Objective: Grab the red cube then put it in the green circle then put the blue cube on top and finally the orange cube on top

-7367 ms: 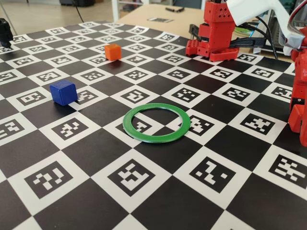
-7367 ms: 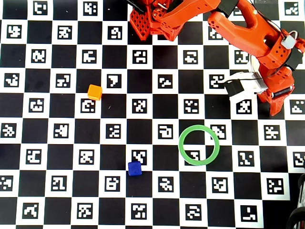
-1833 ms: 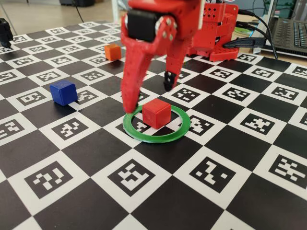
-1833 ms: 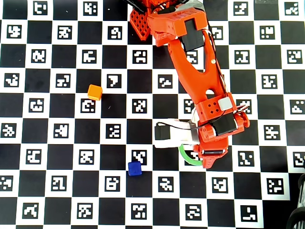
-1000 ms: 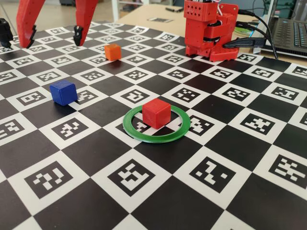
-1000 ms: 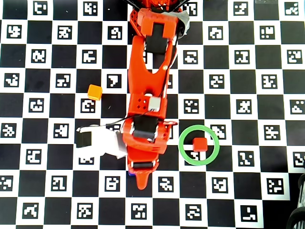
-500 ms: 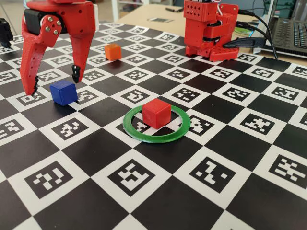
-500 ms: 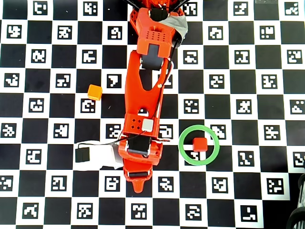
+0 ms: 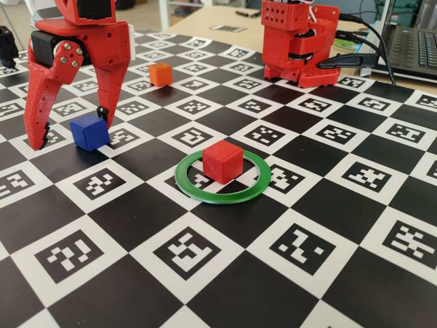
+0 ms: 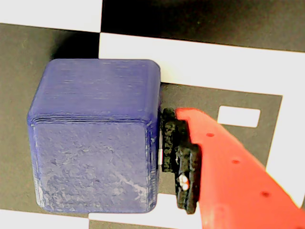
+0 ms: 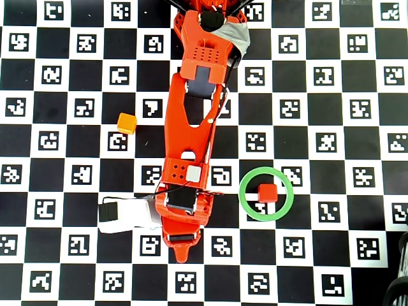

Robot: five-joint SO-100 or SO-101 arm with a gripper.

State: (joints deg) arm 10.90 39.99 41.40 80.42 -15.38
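Note:
The red cube (image 9: 222, 162) sits inside the green circle (image 9: 218, 197) on the checkered mat; both also show in the overhead view, the cube (image 11: 266, 192) within the ring (image 11: 243, 194). The blue cube (image 9: 89, 131) rests on the mat at the left. My gripper (image 9: 70, 130) is open and lowered around it, one finger on each side. In the wrist view the blue cube (image 10: 95, 138) fills the left, and one black finger pad (image 10: 178, 152) stands right beside its right face; the other finger is out of view. The orange cube (image 9: 160, 74) sits apart, farther back, and shows in the overhead view (image 11: 127, 122). The arm hides the blue cube from overhead.
The arm's red base (image 9: 297, 41) stands at the back right of the mat. A laptop (image 9: 413, 41) and cables lie beyond the mat's far right edge. The mat is covered with black and white marker squares.

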